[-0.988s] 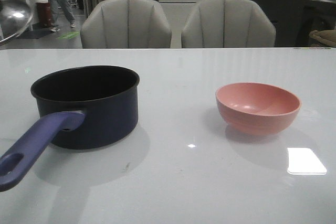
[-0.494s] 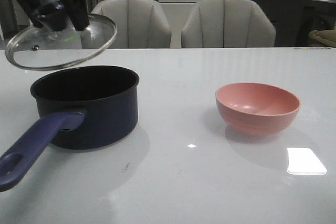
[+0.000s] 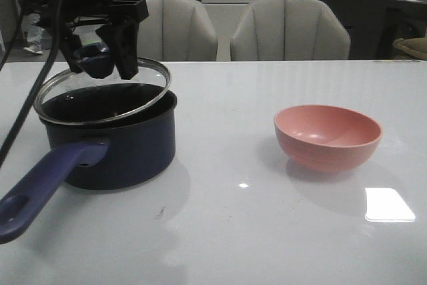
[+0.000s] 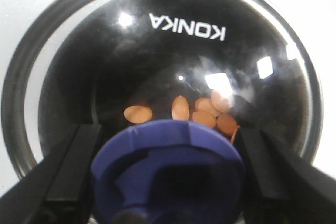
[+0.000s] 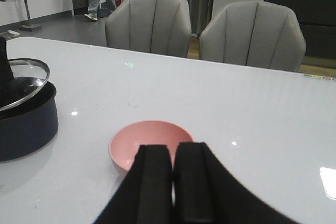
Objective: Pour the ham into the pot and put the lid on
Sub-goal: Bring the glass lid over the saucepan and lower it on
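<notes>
The white table (image 3: pixel 267 231) carries 2 vessels, and the pot (image 3: pixel 113 145) serves as the landmark: it sits at the table's left, its long handle (image 3: pixel 40 188) reaching toward the camera. The pink bowl (image 3: pixel 327 137) stands well apart to the right of the pot and looks empty.

Above the pot, the lid (image 3: pixel 103 95) hangs tilted, its left edge low at the pot's rim and its right edge raised. The left gripper (image 3: pixel 100 55) is clamped on the lid's dark blue knob (image 4: pixel 168 171), 1 finger on each side. Seen through the glass, the ham (image 4: pixel 202 111) lies inside the pot, several small orange slices on the black bottom.

The right gripper (image 5: pixel 172 182) hovers well back from the bowl, far from the pot, its fingers pressed together and holding nothing.

The pouring looks done, so the step in hand is covering. The next move calls for levelling the lid, centring it over the pot's rim, lowering it until it seats all round, then releasing the knob.
</notes>
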Robot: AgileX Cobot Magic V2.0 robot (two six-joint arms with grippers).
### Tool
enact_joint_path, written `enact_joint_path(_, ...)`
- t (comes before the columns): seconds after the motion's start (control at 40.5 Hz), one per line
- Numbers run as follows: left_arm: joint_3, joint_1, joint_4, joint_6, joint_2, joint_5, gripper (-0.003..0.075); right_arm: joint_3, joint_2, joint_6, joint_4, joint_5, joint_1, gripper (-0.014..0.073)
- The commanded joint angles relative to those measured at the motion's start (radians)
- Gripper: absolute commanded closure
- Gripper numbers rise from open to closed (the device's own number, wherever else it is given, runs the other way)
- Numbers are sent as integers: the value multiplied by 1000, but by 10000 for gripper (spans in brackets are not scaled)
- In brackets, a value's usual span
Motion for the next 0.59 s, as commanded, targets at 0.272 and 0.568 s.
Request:
enact_joint_path(0.272,-47,-7,-4,-1,-12,-15,344,-27,10,-11,8,-74,2,412)
enact_joint_path(0.568,-47,-7,-4,8,-8,63,146,-27,10,-11,8,-74,2,412)
